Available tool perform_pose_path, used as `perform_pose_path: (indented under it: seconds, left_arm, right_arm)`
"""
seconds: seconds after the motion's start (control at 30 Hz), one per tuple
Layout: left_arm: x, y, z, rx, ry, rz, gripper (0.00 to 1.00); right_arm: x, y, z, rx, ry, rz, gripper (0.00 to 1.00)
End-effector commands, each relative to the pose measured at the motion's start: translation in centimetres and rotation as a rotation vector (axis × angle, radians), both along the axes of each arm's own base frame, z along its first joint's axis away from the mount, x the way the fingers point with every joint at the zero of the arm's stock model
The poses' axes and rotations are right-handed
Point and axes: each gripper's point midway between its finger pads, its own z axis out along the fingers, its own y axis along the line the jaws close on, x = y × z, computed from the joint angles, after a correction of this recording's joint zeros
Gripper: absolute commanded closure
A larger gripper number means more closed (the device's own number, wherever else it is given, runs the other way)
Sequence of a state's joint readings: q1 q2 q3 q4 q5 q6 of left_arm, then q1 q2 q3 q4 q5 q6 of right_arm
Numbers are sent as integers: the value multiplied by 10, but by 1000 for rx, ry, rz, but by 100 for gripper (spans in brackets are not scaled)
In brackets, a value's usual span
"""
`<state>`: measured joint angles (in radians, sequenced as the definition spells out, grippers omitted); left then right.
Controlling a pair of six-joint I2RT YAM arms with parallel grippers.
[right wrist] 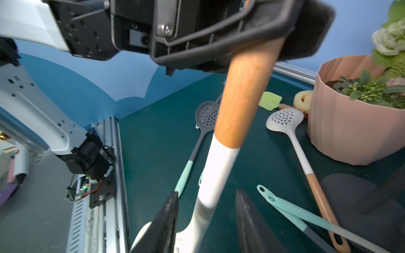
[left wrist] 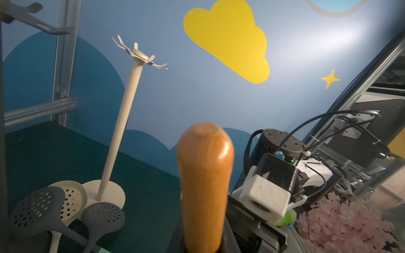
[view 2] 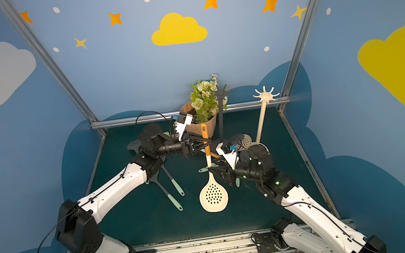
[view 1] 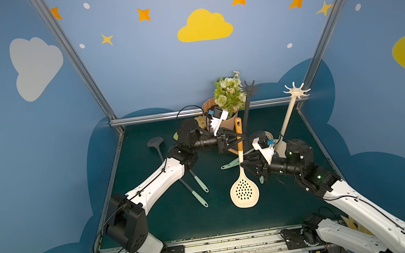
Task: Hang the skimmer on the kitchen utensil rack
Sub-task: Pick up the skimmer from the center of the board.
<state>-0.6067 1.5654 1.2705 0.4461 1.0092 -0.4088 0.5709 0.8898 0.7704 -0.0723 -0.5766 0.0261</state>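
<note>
A cream skimmer with an orange wooden handle hangs upright above the mat, head down. My left gripper is shut on the wooden handle; in the left wrist view its jaws are mostly hidden behind the handle. My right gripper stands open around the skimmer's white neck, and one finger shows a clear gap to it. A cream utensil rack stands at the back right. A black rack stands beside the flower pot.
A pink flower pot stands at the back centre. Grey skimmers and teal-handled utensils lie on the green mat under the left arm. More skimmers rest by the cream rack's base. Another wooden-handled skimmer lies near the pot.
</note>
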Motion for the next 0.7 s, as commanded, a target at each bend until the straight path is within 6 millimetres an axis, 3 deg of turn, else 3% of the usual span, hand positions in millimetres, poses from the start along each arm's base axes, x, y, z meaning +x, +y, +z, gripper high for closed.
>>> perform_pose_path:
  seconds: [0.0, 0.17, 0.37, 0.43, 0.6, 0.67]
  left_arm:
    - [-21, 5, 28, -37, -57, -87, 94]
    - [-20, 4, 26, -35, -58, -93, 93]
    - [-18, 4, 25, -37, -57, -74, 89]
    - [-13, 5, 23, -36, -56, -39, 85]
    - [8, 14, 17, -11, -45, 129, 23]
    - [21, 23, 12, 19, -28, 249, 16]
  right_arm:
    - [-15, 13, 19, 75, 21, 141, 60]
    - [-13, 19, 27, 117, 35, 180, 70]
    - [-3, 23, 28, 141, 48, 166, 96]
    - [0, 22, 26, 140, 52, 145, 100]
    - [20, 11, 10, 107, 65, -4, 100]
    - [32, 3, 2, 78, 72, -98, 100]
